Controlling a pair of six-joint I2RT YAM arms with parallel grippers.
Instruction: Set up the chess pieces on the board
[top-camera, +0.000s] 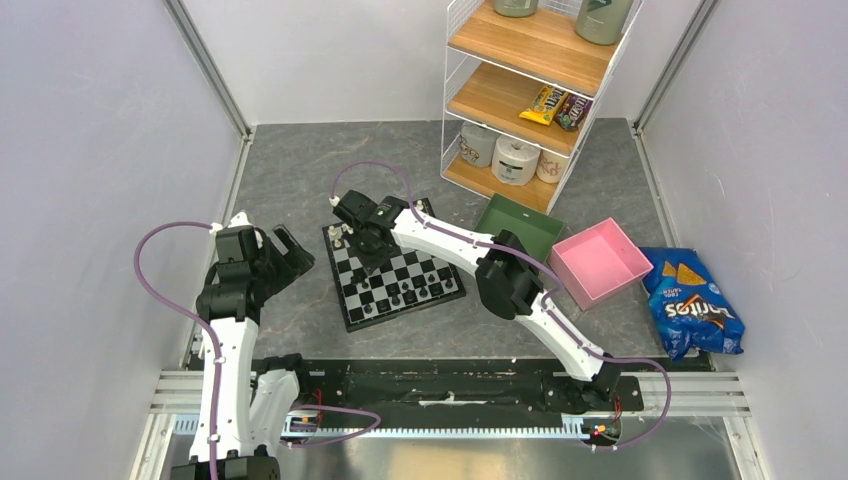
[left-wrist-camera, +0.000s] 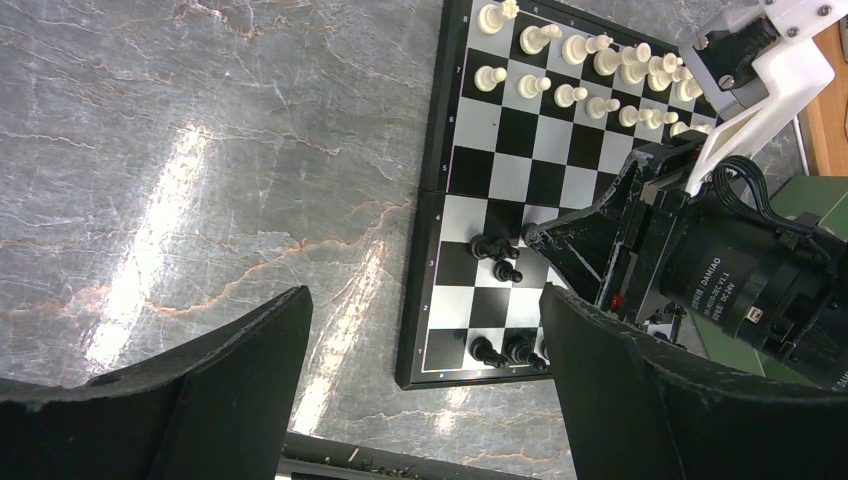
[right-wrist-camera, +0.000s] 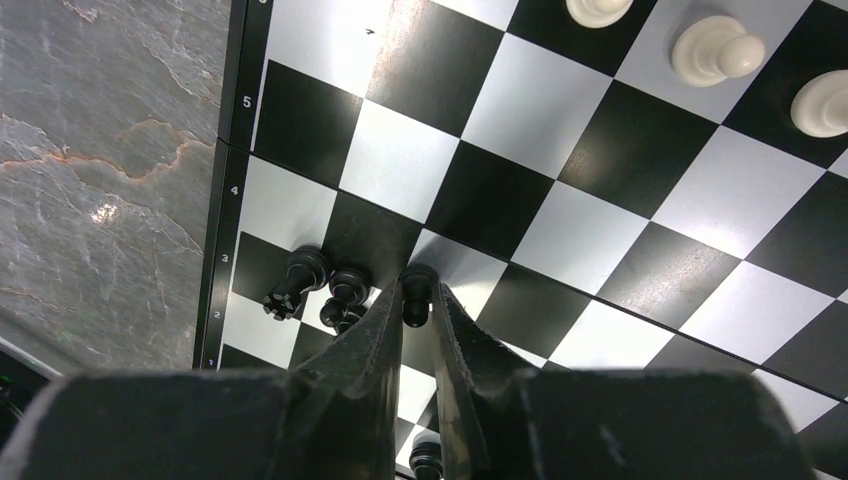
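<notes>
The board (top-camera: 352, 297) lies on the table between the arms. Cream-white chess pieces (left-wrist-camera: 590, 62) stand in two rows on its far side, and a few black ones (left-wrist-camera: 497, 247) sit near its left edge. My right gripper (right-wrist-camera: 416, 300) hangs low over the board's left part, shut on a small black piece (right-wrist-camera: 418, 279) whose base touches or nearly touches a square. Three more black pieces (right-wrist-camera: 303, 272) stand just to the left of it. My left gripper (left-wrist-camera: 425, 300) hovers open off the board's left edge with nothing between its fingers.
A green tray (top-camera: 520, 225) and a pink tray (top-camera: 598, 262) sit right of the board. A blue chip bag (top-camera: 692, 305) lies at the far right. A wire shelf (top-camera: 530, 80) with snacks and paper rolls stands behind. The right arm (top-camera: 470, 250) crosses the board.
</notes>
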